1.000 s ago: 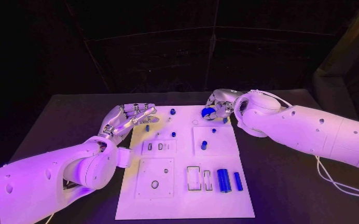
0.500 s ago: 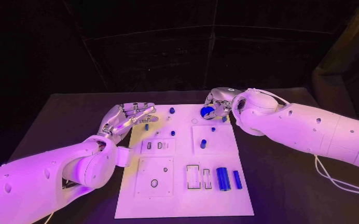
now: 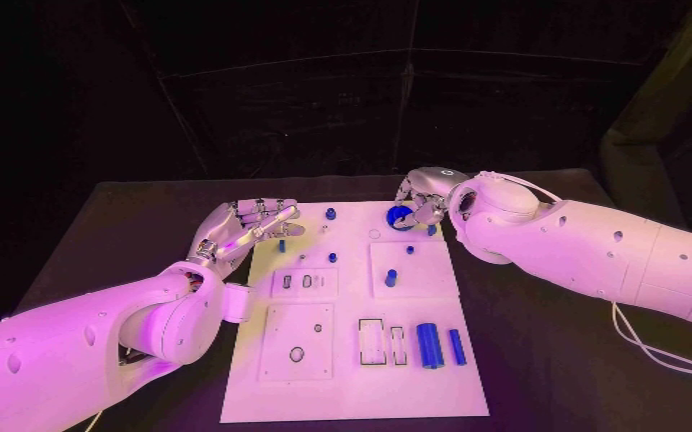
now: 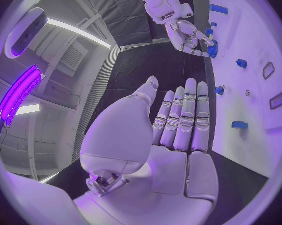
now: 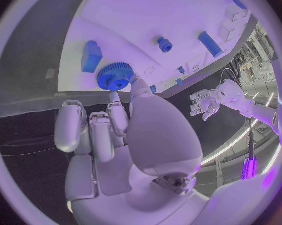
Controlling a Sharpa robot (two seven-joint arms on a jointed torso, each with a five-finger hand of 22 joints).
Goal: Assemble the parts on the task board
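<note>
Right hand [image 3: 418, 207] holds blue gear [image 3: 400, 215] in fingers, still in about the same place at task board [image 3: 353, 392] far edge. Placement still pending. Left hand [image 3: 248, 227] unchanged, fingers wide, empty, beside board's left edge.

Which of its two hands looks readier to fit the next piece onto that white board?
The right hand, probably: it already holds the blue gear above the task board's far end. The left hand is empty, fingers straight, beside the board's edge.
</note>
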